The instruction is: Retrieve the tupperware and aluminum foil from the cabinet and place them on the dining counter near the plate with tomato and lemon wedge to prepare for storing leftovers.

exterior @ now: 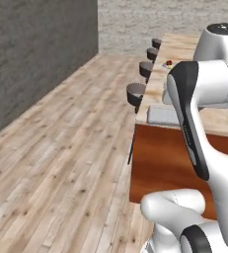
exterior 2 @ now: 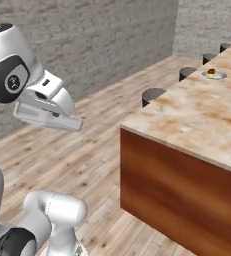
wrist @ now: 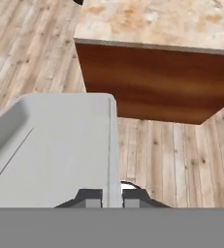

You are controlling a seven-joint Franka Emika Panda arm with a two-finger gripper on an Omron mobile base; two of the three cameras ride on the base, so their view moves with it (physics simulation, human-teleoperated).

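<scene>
The tupperware point(wrist: 60, 150) is a shallow, pale grey rectangular tray with rounded corners and a low raised rim around a flat floor; in the hand view it takes up the lower left of the frame, its near edge running down to the two dark fingertips at the bottom centre. The gripper point(wrist: 112, 197) is clenched on that edge, one tip to each side of the rim wall.

In the right base view the tupperware point(exterior 2: 47, 116) sits at middle left, held in the air beneath the white hand, seen edge-on as a thin grey slab tilted slightly down to the right, well apart from the counter. In the left base view a corner of it point(exterior: 162, 115) shows at middle right, partly hidden behind the arm.

The counter point(exterior 2: 197, 115) is beige with rust-brown veining over reddish wooden panels; its near corner sits at centre right in the right base view and across the top of the hand view. Far along it, at the upper right, the plate point(exterior 2: 214, 75) carries the tomato point(exterior 2: 211, 71); the wedge is too small to make out. Dark round stools point(exterior: 136, 92) line the counter's side, over a plank floor point(exterior: 56, 168).
</scene>
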